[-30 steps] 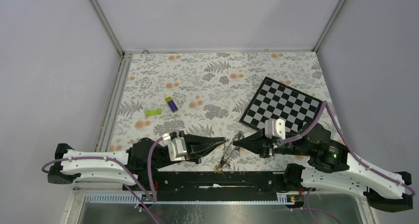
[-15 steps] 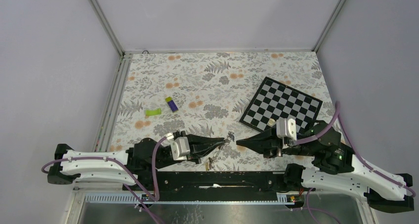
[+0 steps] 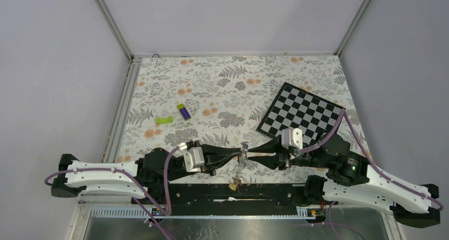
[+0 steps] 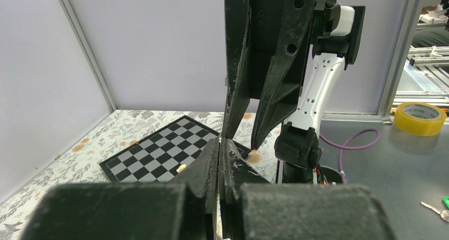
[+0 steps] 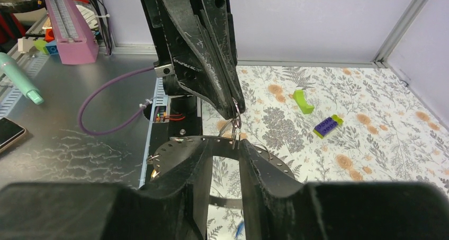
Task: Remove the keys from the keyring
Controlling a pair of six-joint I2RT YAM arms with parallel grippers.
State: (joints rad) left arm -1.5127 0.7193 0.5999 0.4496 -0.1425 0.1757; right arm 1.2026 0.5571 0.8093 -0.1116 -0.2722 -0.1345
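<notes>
The keyring [image 5: 174, 147], a large flat dark grey ring with small holes, hangs between both arms near the table's front edge [image 3: 240, 168]. My left gripper [image 4: 219, 142] is shut on small wire loops [image 5: 235, 113] at the keyring's top. The right gripper [image 5: 225, 147] is open, with both fingertips just short of the ring's upper edge [image 3: 249, 154]. Keys dangle below the ring. A yellowish one [image 3: 233, 186] shows in the top view and a blue tip [image 5: 239, 229] between my right fingers. The other keys are hidden.
A checkerboard [image 3: 302, 113] lies at the right, behind the right arm. A purple-and-green block [image 3: 183, 111] and a green piece [image 3: 164, 120] sit at the left middle. The black base rail [image 3: 238, 192] runs just under the hanging ring.
The right gripper drew back to the right while shut, then came back to the keyring and opened just short of its top edge. The ring and its keys swung; the left gripper stayed shut.
</notes>
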